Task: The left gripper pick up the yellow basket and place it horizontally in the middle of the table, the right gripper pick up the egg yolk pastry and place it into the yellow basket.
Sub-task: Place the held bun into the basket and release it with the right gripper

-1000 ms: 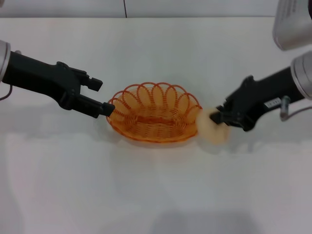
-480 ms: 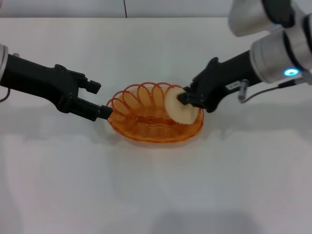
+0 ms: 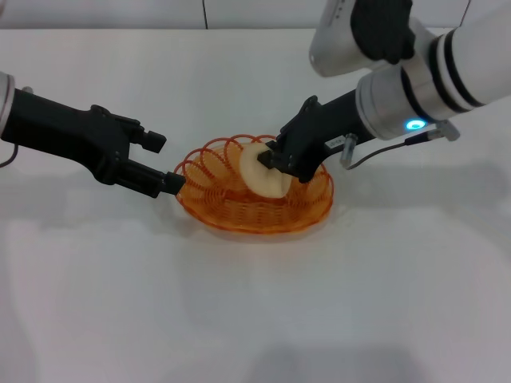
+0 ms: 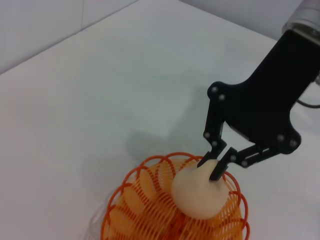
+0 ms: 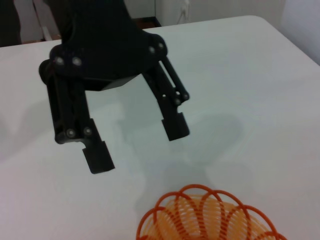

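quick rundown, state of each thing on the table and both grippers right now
yellow basket: upright on the table, open side up, lying horizontally in the middle.
egg yolk pastry: held tilted above the basket interior, not yet released.
right gripper: shut on the pastry, over the basket.
left gripper: open, beside the basket's left end, holding nothing.
table: white, carrying the basket.

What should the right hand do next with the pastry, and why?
Probably lower a little, then open. The right hand is shut on the egg yolk pastry, holding it on edge inside the rim of the yellow basket, apparently just above the base. The left hand is open beside the basket's left end, one finger at the rim, so it needs no move.
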You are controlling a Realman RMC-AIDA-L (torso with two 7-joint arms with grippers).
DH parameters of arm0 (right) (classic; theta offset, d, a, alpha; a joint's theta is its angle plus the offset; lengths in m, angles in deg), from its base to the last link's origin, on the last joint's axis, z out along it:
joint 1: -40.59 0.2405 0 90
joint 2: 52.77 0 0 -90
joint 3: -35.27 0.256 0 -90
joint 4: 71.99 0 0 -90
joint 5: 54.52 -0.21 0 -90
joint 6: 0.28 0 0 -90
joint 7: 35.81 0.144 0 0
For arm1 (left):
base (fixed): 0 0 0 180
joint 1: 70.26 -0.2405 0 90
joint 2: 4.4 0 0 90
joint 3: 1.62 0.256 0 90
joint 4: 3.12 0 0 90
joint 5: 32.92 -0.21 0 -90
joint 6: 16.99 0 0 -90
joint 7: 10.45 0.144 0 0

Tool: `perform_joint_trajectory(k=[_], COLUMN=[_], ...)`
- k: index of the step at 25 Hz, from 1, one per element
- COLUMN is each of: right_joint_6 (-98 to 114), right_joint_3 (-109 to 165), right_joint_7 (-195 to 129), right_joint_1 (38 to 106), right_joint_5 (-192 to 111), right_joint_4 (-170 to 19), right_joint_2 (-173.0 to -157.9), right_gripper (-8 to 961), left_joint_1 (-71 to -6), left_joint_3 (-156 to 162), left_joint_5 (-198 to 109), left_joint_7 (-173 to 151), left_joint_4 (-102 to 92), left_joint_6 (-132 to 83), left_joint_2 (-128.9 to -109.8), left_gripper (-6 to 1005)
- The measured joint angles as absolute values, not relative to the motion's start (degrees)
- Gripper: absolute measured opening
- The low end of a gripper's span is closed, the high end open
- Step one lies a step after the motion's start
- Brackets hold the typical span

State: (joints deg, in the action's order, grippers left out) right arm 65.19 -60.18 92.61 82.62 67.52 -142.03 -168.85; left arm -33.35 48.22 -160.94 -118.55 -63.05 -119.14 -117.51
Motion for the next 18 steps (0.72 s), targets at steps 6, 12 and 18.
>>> perform_joint_trajectory(k=[6,12,18], right_joint_6=[63.9,63.6,63.7], right_joint_3=[-62.2,-62.4,-62.2], right_joint_7=[91.8,91.5,91.4], right_joint_1=[82.9,82.7,81.0], right_joint_5=[67.5,66.9,66.9], right_joint_4=[-141.8,-142.2,-144.6], right_joint_2=[-168.85,-168.87,-168.6], right_gripper=[166,210,344], left_joint_1=[-33.3,-33.3,-33.5], left_joint_3=[48.2,48.2,48.1], left_joint_5=[-160.9,-160.9,-160.7], left_joint_7=[-118.5,-118.3,-118.3], left_joint_4=[-63.0,-63.0,-63.0], left_joint_6=[-118.8,-118.4,-118.4], left_joint_2=[-117.61,-117.68,-117.65], left_gripper=[861,861,861])
